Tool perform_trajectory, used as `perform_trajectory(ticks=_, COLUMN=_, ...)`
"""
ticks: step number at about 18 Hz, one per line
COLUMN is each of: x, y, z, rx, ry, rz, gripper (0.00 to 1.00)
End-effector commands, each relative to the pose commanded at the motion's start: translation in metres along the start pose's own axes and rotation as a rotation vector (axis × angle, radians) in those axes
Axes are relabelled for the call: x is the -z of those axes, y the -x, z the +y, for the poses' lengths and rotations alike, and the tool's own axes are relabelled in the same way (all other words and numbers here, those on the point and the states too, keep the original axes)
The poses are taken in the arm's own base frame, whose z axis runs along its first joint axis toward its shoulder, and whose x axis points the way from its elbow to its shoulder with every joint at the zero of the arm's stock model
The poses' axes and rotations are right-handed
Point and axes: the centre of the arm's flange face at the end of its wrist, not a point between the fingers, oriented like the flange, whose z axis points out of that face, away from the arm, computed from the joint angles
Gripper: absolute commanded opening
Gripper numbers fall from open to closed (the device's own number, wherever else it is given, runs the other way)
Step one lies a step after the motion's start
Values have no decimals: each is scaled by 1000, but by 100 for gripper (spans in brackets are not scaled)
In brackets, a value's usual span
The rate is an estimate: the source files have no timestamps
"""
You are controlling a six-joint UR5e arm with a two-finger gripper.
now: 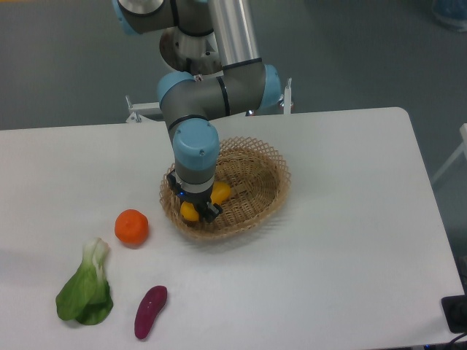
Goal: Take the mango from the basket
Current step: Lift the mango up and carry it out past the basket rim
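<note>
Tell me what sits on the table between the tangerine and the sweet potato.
Nothing: in the fixed camera view the table is bare between the tangerine and the sweet potato.
</note>
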Motion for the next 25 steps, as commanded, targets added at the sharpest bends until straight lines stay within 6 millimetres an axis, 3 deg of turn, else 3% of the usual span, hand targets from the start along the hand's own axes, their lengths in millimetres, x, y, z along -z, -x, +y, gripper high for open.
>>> perform_trajectory(ticks=8, x=31, y=26, z=21, rx=53, ry=-29, rz=-49, gripper=28)
perform_trajectory(ticks=14, x=69, y=71, z=45, rx=114, ry=-63, rz=-112, gripper=31)
perform_trajectory(ticks=19, x=97, y=112, z=78, rx=115, ry=-69, rz=-160, gripper=31)
perform_trajectory(ticks=25, x=104, y=152, z=132, rx=86, ry=-56, rz=-187, gripper=31)
